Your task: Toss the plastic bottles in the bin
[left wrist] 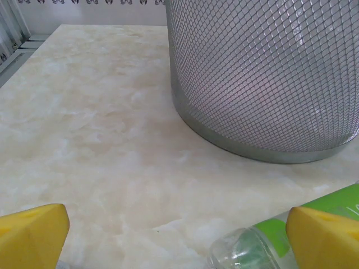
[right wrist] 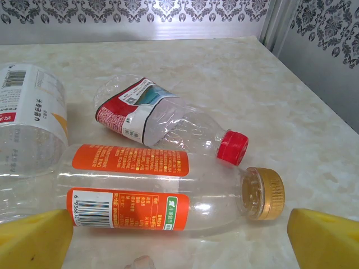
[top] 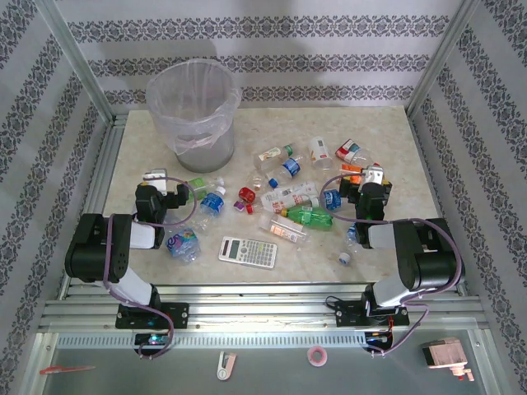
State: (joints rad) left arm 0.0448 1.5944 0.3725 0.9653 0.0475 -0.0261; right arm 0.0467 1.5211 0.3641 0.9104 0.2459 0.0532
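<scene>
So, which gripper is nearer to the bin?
Left. The left gripper is just in front of the bin; the right gripper is across the table, among the plastic bottles.

**Bottles strewn behind the calculator**

The grey calculator (top: 248, 252) lies flat near the front of the marble-patterned table (top: 387, 140). Most of the plastic bottles (top: 288, 197) lie on their sides in a loose scatter behind it and to its right. A green bottle (top: 311, 217) is among the nearest of these, and a crushed blue-labelled bottle (top: 182, 243) lies just behind and to its right. The bin (top: 193, 107) (a clear bag lines it) stands upright well behind and left of the calculator. The left gripper (top: 156, 179) sits between the two, and the right gripper (top: 372, 177) is behind and right.
</scene>
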